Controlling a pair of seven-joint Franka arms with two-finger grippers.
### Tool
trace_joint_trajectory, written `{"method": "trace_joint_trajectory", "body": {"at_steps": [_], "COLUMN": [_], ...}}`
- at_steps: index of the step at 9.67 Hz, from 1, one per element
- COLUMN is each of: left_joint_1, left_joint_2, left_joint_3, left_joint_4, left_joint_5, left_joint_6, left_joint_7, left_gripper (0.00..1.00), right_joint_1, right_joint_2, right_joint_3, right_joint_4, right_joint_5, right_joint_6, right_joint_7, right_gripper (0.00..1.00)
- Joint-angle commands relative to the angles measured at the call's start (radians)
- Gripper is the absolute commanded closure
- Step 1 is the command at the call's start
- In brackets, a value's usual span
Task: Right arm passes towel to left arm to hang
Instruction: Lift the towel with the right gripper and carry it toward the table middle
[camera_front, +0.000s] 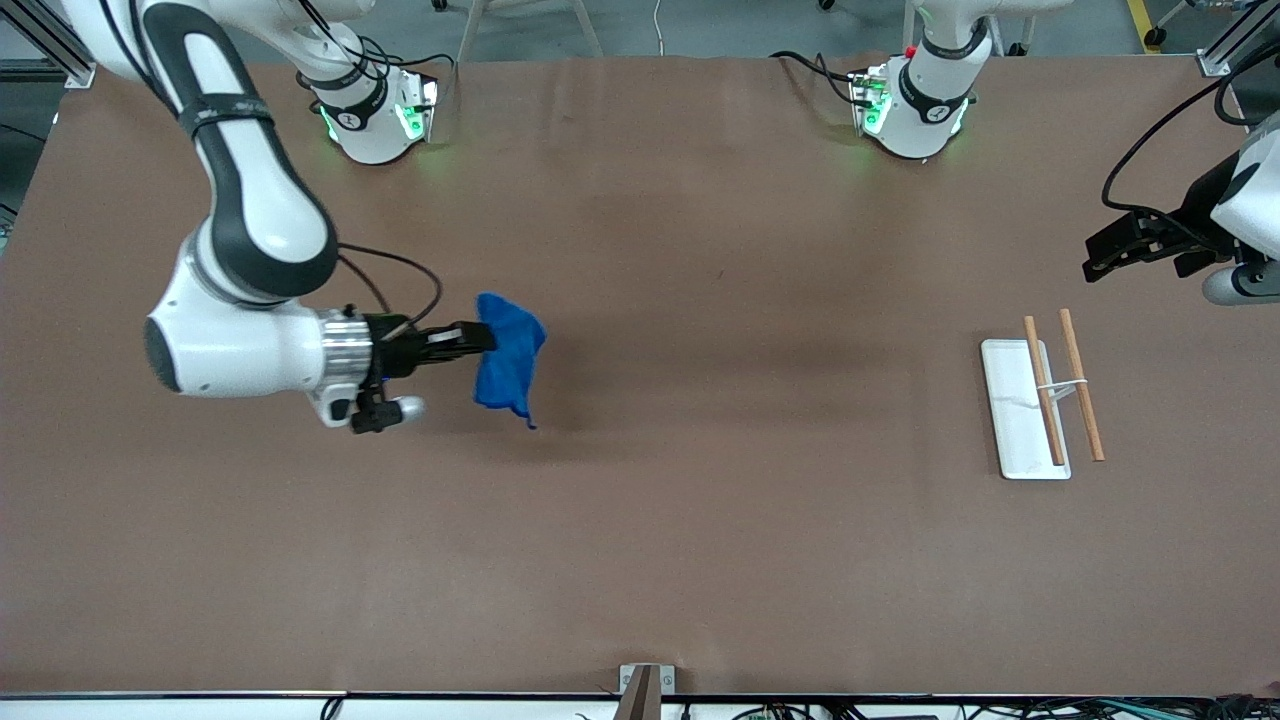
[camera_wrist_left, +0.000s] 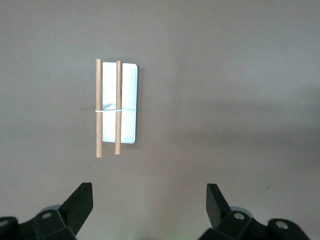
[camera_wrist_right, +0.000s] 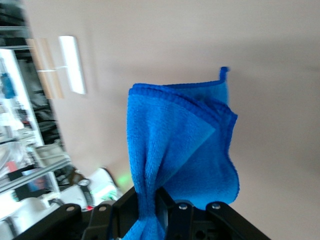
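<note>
The blue towel (camera_front: 507, 358) hangs bunched in the air from my right gripper (camera_front: 482, 339), which is shut on its upper edge, over the right arm's end of the table. In the right wrist view the towel (camera_wrist_right: 180, 150) is pinched between the black fingers (camera_wrist_right: 127, 210) and drapes away from them, a small loop showing at one corner. My left gripper (camera_front: 1105, 250) is open and empty, up over the left arm's end of the table near the rack. In the left wrist view its fingertips (camera_wrist_left: 82, 200) stand wide apart over bare table.
A white tray base (camera_front: 1012, 415) with two wooden rods (camera_front: 1043, 390) joined by a white crossbar sits toward the left arm's end. It also shows in the left wrist view (camera_wrist_left: 127, 100) and the right wrist view (camera_wrist_right: 71, 65). Brown table (camera_front: 760, 520) spans between the arms.
</note>
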Motion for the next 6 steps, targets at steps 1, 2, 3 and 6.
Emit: {"method": "trace_joint_trajectory", "body": {"at_steps": [1,2,3,6], "left_joint_1": [-0.003,0.003,-0.003,0.004], "left_joint_2": [0.022,0.024,0.024,0.013], "left_joint_3": [-0.002,-0.004,-0.005,-0.005], "left_joint_4": [-0.020,-0.020,-0.020,-0.058], "left_joint_5": [-0.015,-0.015,-0.024,-0.080], "left_joint_6": [-0.004,-0.007,-0.007,0.016], "left_joint_7": [0.006,0.014,0.014,0.075], "left_gripper": [0.00,0.00,0.00,0.00], "right_joint_1": [0.010,0.022,0.032,0.113], "right_joint_2": [0.062,0.093,0.139,0.191], "right_joint_3": [0.170,0.245,0.305,0.349], "right_joint_4": [-0.007,0.001,0.040,0.123], "right_joint_5": [0.176,0.253,0.316,0.498], "right_joint_6": [0.213,0.306,0.357,0.383], "right_joint_7": [0.000,-0.003,-0.007,-0.012], "right_gripper": [0.99,0.99,0.99,0.99]}}
